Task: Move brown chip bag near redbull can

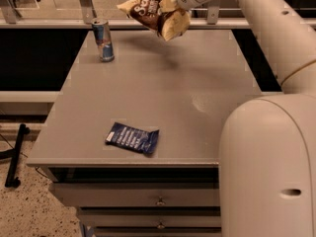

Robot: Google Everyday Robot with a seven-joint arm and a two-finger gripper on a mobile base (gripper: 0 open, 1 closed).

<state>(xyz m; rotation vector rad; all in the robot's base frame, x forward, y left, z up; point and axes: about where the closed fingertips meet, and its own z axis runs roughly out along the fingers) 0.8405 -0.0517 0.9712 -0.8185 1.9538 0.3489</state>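
- The claw (pixel 171 5), at the far side, pinches the brown chip bag (pixel 147 11) by its right end, aloft over the worktop (pixel 163 93)
- The bag looks light, soft and crinkly, so a pinch on its edge suits it
- The redbull can (pixel 102 39) stands apart to its left

Dim warm overhead light; end effector (pixel 169 8) at top, gripping brown chip bag (pixel 146 10), shadows the table (pixel 148 95).

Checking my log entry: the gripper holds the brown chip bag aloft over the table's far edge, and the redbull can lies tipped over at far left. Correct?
Not quite: the camera view shows the redbull can standing upright at far left. The gripper does hold the brown chip bag aloft.
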